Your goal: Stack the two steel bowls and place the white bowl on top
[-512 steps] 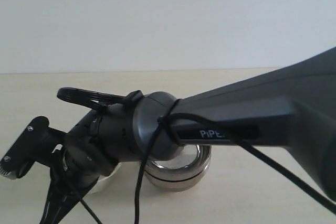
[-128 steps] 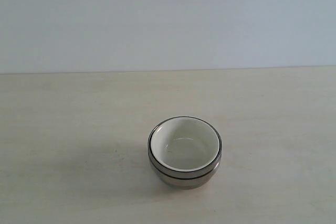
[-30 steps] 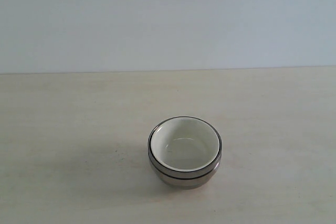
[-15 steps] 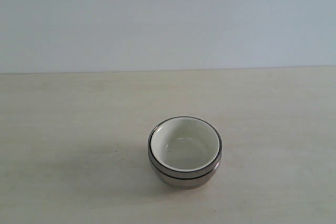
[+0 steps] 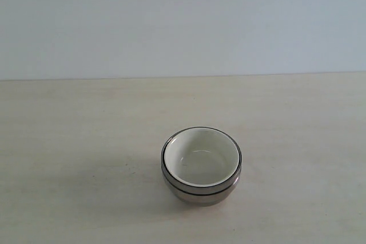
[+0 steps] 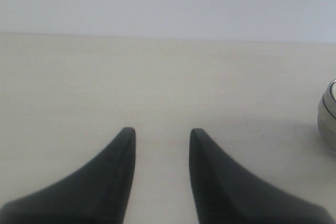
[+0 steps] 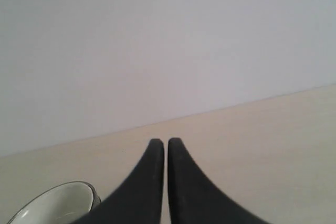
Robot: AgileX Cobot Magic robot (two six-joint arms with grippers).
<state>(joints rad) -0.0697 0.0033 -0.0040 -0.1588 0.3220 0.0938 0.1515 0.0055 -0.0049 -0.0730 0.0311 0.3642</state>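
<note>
Near front of table [image 5: 68, 152]: steel bowls [image 5: 199, 192] nested, white bowl [image 5: 201, 158] seated inside on top; L gripper [image 6: 159, 132] well apart from stack, fingers spread, empty; R gripper [image 7: 166, 142] fingers pressed together, nothing btwn; plain wall [image 5: 171, 21] behind.

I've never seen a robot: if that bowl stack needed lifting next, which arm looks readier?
Probably left: the left pincer is open, with the steel bowls at its view's edge. The right pincer is shut and must open first, though it sees the white bowl.
</note>
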